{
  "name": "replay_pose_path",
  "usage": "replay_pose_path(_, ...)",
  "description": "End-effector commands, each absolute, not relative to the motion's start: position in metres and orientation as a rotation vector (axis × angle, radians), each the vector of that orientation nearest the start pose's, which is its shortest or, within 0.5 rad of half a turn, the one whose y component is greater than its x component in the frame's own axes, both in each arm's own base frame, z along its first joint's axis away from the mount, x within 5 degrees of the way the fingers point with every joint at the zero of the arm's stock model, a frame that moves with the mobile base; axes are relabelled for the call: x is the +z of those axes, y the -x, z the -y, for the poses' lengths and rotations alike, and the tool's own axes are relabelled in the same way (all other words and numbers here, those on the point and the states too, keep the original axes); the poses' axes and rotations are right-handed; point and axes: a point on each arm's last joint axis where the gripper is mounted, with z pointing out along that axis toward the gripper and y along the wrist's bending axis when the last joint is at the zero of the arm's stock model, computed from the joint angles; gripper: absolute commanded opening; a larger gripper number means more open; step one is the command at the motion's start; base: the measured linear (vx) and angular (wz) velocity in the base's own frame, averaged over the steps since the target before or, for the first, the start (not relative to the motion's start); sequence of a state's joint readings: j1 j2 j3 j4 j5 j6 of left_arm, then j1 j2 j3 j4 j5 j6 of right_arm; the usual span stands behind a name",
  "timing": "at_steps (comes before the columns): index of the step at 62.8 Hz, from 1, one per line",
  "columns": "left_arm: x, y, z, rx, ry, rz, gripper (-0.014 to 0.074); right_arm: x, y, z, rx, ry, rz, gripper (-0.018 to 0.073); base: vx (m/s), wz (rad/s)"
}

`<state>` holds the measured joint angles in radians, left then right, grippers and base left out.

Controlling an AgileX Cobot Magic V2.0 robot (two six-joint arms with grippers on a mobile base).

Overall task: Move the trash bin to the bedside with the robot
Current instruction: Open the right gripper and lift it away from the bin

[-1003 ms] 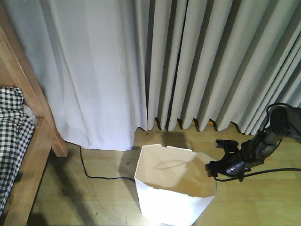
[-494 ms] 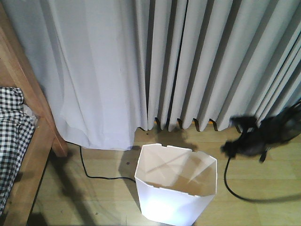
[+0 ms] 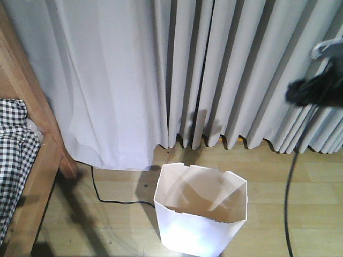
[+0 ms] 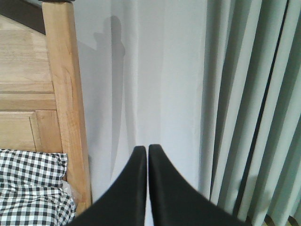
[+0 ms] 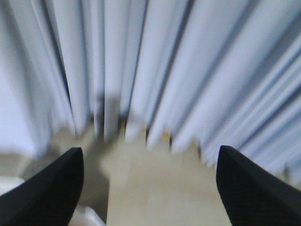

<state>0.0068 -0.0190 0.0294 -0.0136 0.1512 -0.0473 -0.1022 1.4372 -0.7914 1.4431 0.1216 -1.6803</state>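
From the front, one bin stands on the wood floor below the curtains, apart from the bed; one blurred right gripper hangs high, grip unreadable. Left wrist: left gripper clenched, facing one bedpost. Right wrist: fingers spread wide, empty.

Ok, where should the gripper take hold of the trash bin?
Probably the trash bin by its thin right rim, coming down from above: it stands upright and open, and the open right gripper is on that side, so one finger can go inside the wall.
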Motion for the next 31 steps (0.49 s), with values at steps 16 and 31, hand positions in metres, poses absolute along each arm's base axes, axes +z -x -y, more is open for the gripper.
replay_pose_path(16,0.189,-0.057,0.000,-0.055,0.060,-1.584,-0.0006,0.338,-0.185,0.005,-0.096,0.194,-1.702,0.0559,0.00,0.00)
replay_pose_path(31,0.189,-0.057,0.000,-0.055,0.060,-1.584,-0.0006,0.328,-0.097,-0.004,-0.044,0.115,-1.474,0.0559,0.00,0.00)
